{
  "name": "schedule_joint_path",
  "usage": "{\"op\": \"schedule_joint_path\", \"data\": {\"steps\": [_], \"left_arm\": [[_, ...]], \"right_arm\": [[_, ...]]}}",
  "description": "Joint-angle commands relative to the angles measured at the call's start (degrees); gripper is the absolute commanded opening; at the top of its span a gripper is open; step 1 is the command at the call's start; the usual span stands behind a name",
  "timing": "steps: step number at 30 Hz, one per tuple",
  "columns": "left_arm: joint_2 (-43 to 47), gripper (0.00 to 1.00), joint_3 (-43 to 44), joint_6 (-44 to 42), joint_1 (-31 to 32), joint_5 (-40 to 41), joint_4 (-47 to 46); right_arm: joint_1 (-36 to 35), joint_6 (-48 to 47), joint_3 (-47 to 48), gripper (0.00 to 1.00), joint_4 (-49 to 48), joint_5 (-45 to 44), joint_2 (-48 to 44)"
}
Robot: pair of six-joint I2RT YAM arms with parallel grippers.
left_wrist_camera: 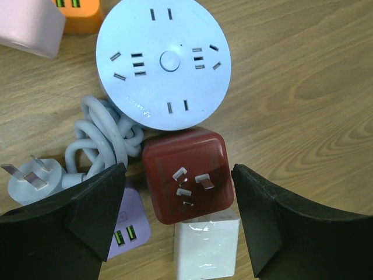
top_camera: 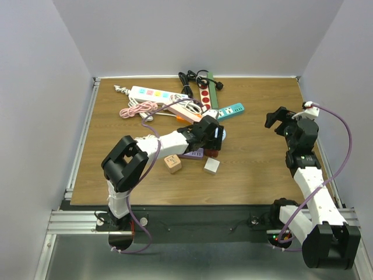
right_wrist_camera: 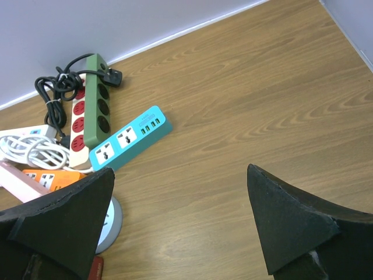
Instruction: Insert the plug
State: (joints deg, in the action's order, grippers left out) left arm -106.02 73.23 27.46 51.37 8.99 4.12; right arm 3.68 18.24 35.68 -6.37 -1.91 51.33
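Left gripper [left_wrist_camera: 178, 175] fingers [left_wrist_camera: 87, 221] are spread, one on each side of the red cube plug [left_wrist_camera: 183, 181], not pinching it. The right-hand finger is just beside the cube's edge; can't tell if it touches. The plug is a glossy dark-red rounded cube lying pins-up, with silver flat blades on its top face, mid-table just in front of the strip pile. No brand visible on it. It touches the round pale-blue socket hub [left_wrist_camera: 163, 61] behind it, and a white cube [left_wrist_camera: 207, 251] sits on its near side. The hub has tiny print near its rim, too small to read. A purple power strip with green USB ports sits under the left finger, and a coiled white cable [left_wrist_camera: 102, 137] ends in a white plug [left_wrist_camera: 32, 181]. Right gripper [right_wrist_camera: 180, 172] is spread wide and holding nothing, over bare wood well right of the pile, near a teal strip [right_wrist_camera: 131, 139].
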Motion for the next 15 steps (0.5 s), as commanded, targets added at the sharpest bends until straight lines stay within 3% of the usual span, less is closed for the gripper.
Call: {"op": "schedule_joint_path", "data": {"steps": [1,10,14,15], "left_arm": [[-0.5,0.86,1.2,0.1,0.9,-1.4,0.4],[-2.9,0.8,1.8,-0.2,1.1,-3.6,0.5],[-2.8,0.27,1.1,-0.6,1.1,-4.5,0.0],[-2.5,0.01,1.0,-0.7,1.1,-4.8,-0.3]], "right_arm": [[-0.2,0.1,0.7,1.0,-0.8,0.4,-0.9],[-0.2,-0.1,0.7,1.0,-0.6,0.3,-1.4],[-0.2,-0.3,0.7,1.0,-0.5,1.0,-1.5],[-0.2,-0.6,0.9,1.0,-0.5,1.6,-1.5]]}}
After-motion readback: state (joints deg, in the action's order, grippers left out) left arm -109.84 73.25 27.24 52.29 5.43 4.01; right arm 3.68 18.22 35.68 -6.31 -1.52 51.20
